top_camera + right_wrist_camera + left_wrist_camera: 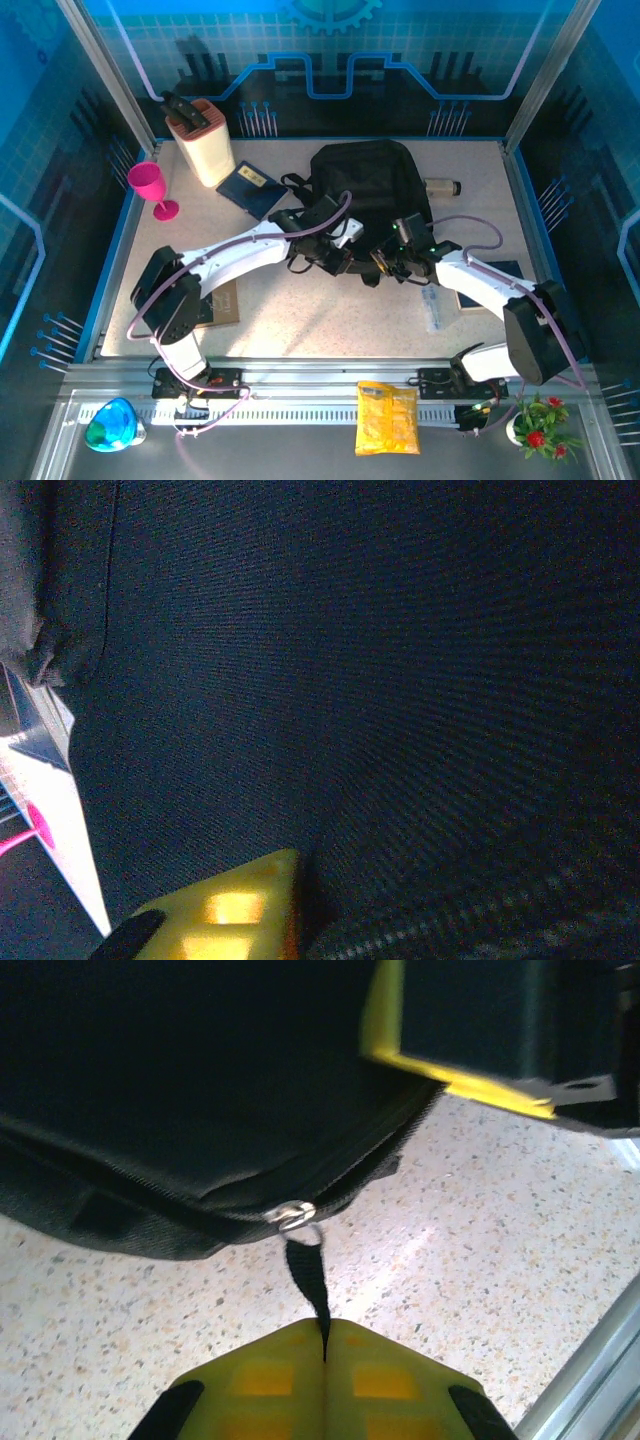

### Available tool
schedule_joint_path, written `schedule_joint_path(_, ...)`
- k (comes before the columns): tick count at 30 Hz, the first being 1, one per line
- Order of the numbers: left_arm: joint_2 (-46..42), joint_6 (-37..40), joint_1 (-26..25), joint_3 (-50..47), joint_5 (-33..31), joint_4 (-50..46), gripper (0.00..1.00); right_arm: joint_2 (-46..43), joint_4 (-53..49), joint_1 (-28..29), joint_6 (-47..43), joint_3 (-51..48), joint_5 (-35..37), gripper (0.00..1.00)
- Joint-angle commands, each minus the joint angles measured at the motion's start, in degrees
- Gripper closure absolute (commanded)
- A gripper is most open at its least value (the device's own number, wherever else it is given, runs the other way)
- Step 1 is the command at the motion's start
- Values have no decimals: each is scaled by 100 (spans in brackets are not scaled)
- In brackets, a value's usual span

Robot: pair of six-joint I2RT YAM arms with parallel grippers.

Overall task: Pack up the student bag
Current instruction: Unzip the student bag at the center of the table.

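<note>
The student bag [365,175], a big black fabric backpack, lies in the middle of the table. My left gripper [338,256] is at its near edge, and in the left wrist view it [325,1325] is shut on the black zipper pull strap [305,1270]. That strap hangs from the metal slider [292,1215] on the bag's zipper [180,1090]. My right gripper [388,262] is just to the right, pressed into the bag. In the right wrist view one yellow finger [230,905] shows. Black bag fabric [350,660] is pinched at its inner edge and hides the other finger. Zipper teeth [450,925] run beside it.
A knife block [205,140], a pink goblet [150,185] and a dark blue notebook [250,188] stand at the back left. A beige cylinder [440,186] lies right of the bag. A clear packet [432,305] and another notebook [500,275] lie near the right arm. A yellow packet [387,418] rests on the front rail.
</note>
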Motion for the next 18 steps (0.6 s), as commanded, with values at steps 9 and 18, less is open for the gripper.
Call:
schedule_joint_path(9,-366,-526,76,-672,-865,-397,100,-262,-455,-94,-230,-61,513,90)
schedule_joint_path(18,-296,-668,357,-822,-1204,-301,100,-224,-573,-93,-292,-79,657,92)
